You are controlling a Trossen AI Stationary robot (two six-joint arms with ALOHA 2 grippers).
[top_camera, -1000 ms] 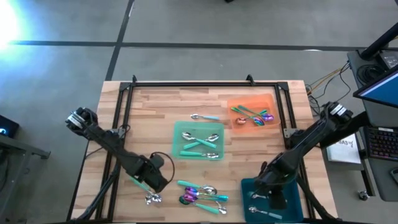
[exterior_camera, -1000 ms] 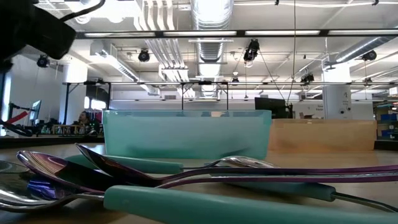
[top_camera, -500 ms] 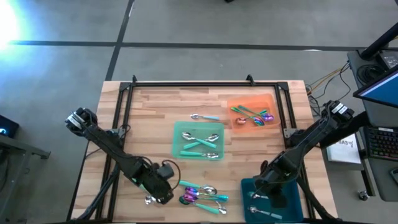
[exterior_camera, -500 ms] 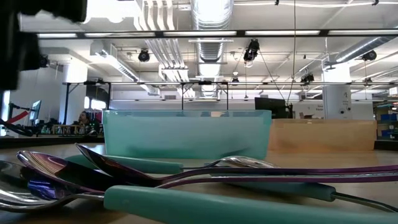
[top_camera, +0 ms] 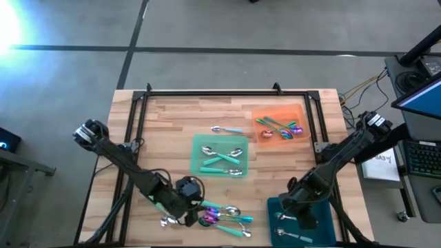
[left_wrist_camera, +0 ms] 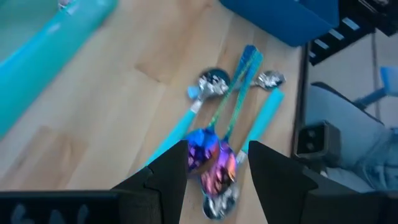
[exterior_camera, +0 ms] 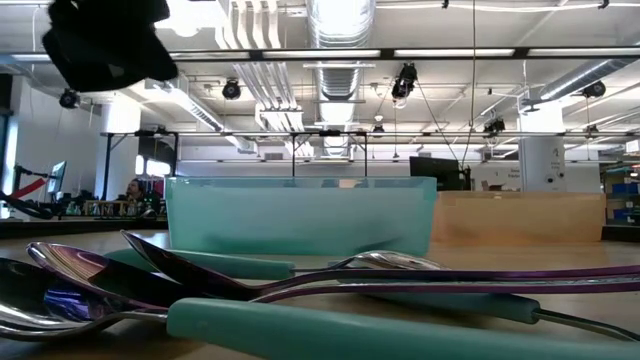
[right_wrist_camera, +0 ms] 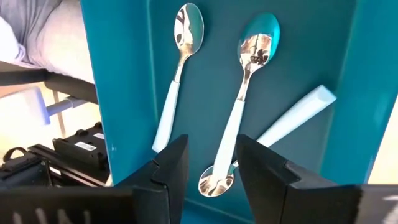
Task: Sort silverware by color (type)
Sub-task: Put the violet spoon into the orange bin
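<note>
A pile of silverware (top_camera: 224,215) lies near the table's near edge: iridescent purple-pink spoons (left_wrist_camera: 211,163) and silver ones with teal handles (exterior_camera: 330,318). My left gripper (top_camera: 187,208) hovers open at the pile's left end. In the left wrist view its fingers (left_wrist_camera: 177,168) stand on either side of the iridescent heads, above them. My right gripper (top_camera: 301,212) is open over the dark teal tray (top_camera: 275,207), above silver spoons with white handles (right_wrist_camera: 239,118).
A green tray (top_camera: 197,157) at the table's middle holds teal-handled spoons, and an orange tray (top_camera: 298,110) at far right holds iridescent ones. One spoon (top_camera: 226,129) lies loose beyond the green tray, two more left of the pile. A black frame (top_camera: 207,91) rims the far edge.
My left gripper has moved toward the table's right and slightly nearer, from beside the loose silver spoons to the left end of the pile. The silverware and my right gripper have stayed where they were.
</note>
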